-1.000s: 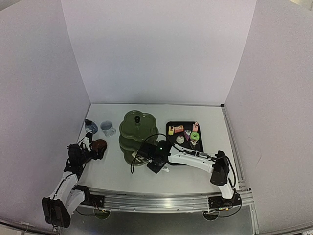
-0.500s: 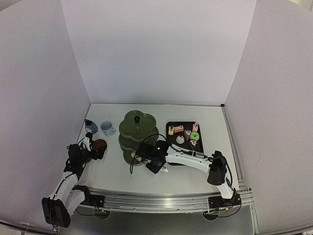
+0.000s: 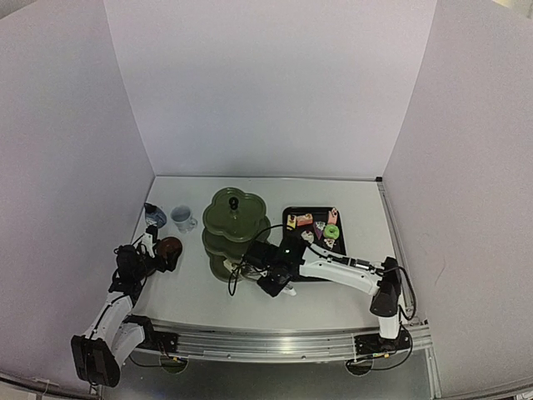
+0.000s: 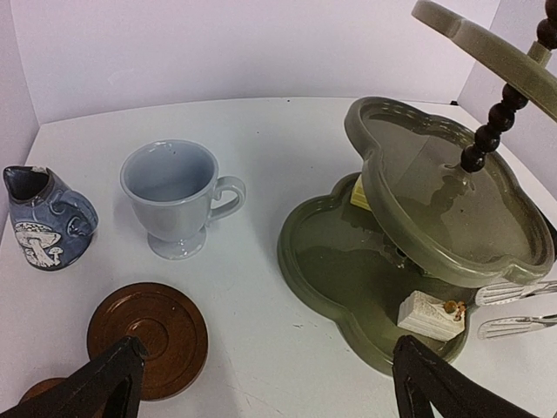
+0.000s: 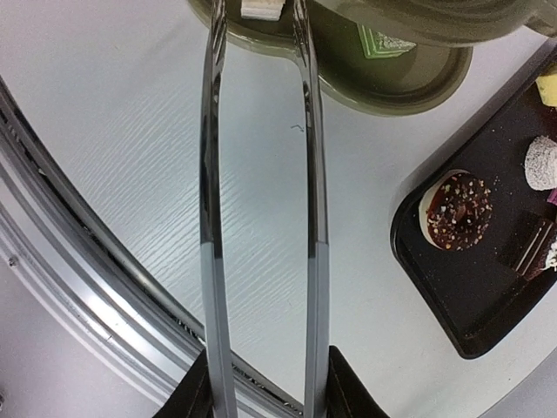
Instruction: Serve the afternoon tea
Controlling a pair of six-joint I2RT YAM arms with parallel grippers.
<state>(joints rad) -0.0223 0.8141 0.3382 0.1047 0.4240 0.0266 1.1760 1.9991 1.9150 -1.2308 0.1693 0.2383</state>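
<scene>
The right hand (image 5: 265, 387) is clamped on the tongs (image 5: 315, 218), which run from 6 to 12 o'clock in its wrist view. Their tips are parted just at a white cake (image 4: 431, 315) near the rim of the lowest tier of the stand (image 4: 313, 252). Bare table (image 5: 130, 131) lies beneath the tongs and the tray (image 5: 435, 287) is at 3 o'clock, while the left hand (image 4: 265, 370) is spread wide and empty with a coaster (image 4: 148, 340) at its 7 o'clock.
</scene>
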